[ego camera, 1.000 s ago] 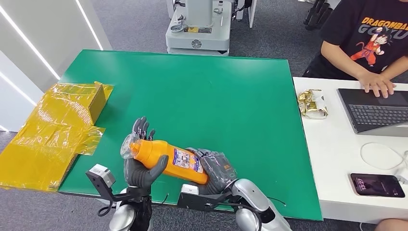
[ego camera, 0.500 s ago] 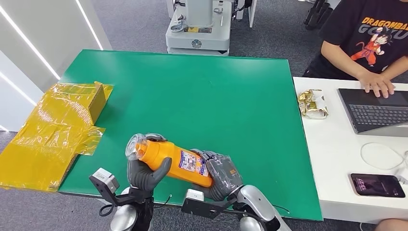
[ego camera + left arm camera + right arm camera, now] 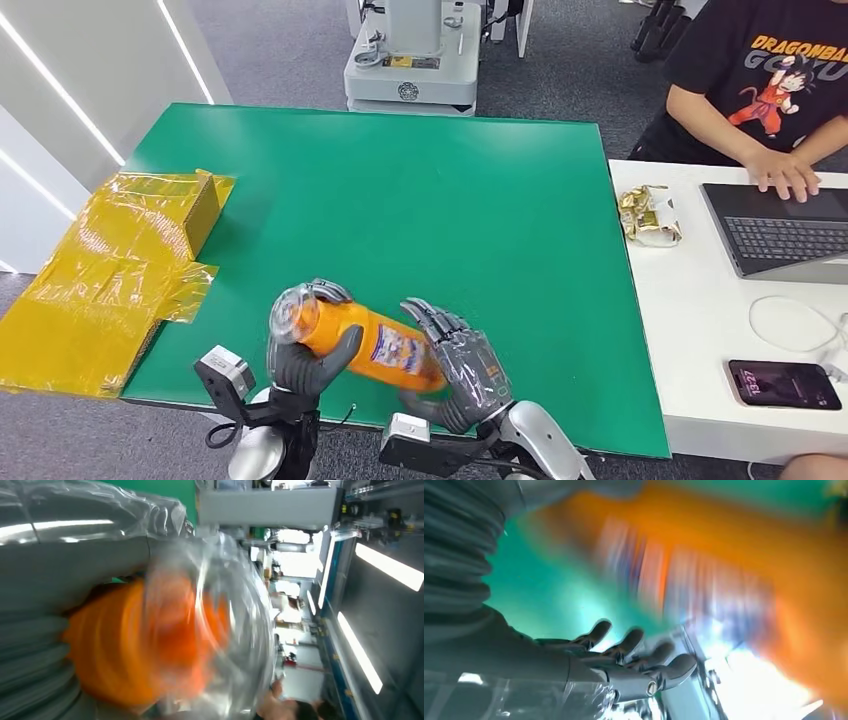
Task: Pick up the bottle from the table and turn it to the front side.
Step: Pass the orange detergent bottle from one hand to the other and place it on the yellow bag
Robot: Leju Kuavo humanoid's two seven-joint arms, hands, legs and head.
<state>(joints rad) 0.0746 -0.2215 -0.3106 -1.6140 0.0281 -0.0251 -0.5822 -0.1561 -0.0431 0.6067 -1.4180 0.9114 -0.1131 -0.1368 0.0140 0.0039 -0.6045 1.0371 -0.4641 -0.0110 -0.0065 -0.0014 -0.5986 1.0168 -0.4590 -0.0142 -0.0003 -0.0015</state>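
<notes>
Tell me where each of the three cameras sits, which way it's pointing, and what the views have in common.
Head view: high on the body, facing forward and down at the green table; left hand and right hand enter from below.
Left wrist view: behind the left hand, facing the orange bottle close up, blurred.
Right wrist view: behind the right hand, its fingers spread beside the bottle.
Shared: all three show the bottle.

The head view looks forward and down from high over the counter's (image 3: 420, 190) near edge. Both wrist views sit very close, turned and blurred, against the orange bottle (image 3: 365, 340) (image 3: 145, 640) (image 3: 734, 580), which all three views share.
</notes>
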